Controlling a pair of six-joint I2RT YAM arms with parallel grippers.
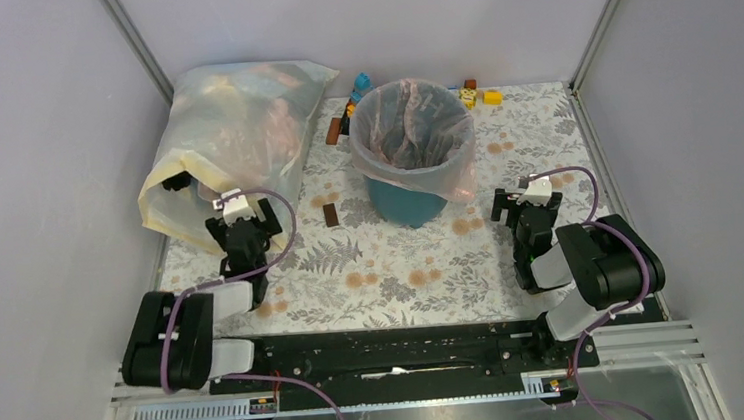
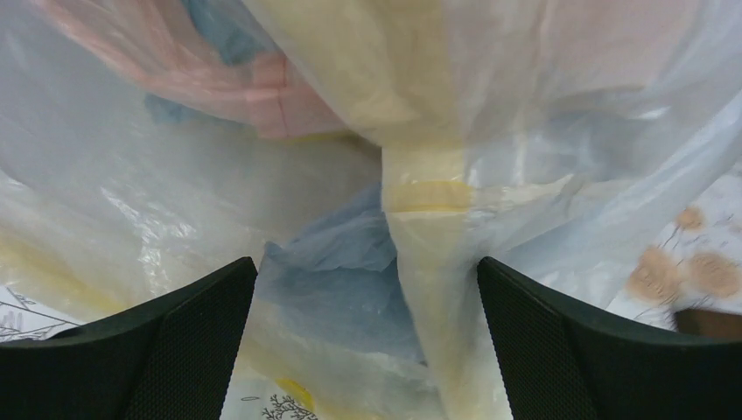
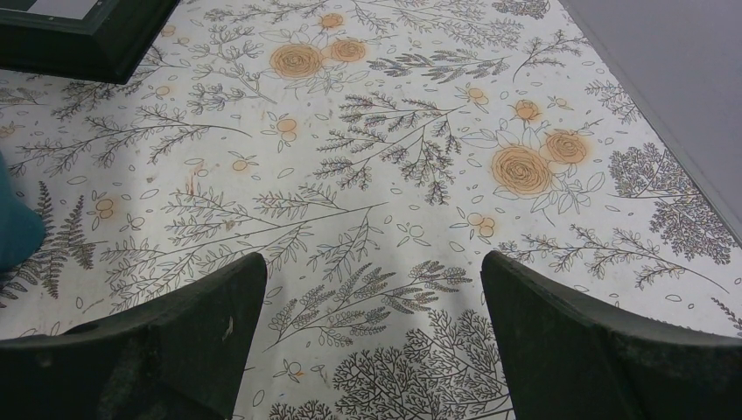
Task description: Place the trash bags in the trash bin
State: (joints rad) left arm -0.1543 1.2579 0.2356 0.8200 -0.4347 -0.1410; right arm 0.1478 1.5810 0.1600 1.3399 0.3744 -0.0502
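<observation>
trash bags (image 1: 410,127): prob light, slippery; pinch a fold
left gripper (image 2: 367,350): apart, empty, at sack (image 1: 241,130) left of trash bin (image 1: 408,205)
right gripper (image 3: 372,350): apart, empty

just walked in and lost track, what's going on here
The left gripper, jaws open, is pressed up close to the large yellowish-white sack and grips nothing yet. The right gripper hangs open over the floral tablecloth. A pale-pink trash bag already lines the teal trash bin.
</observation>
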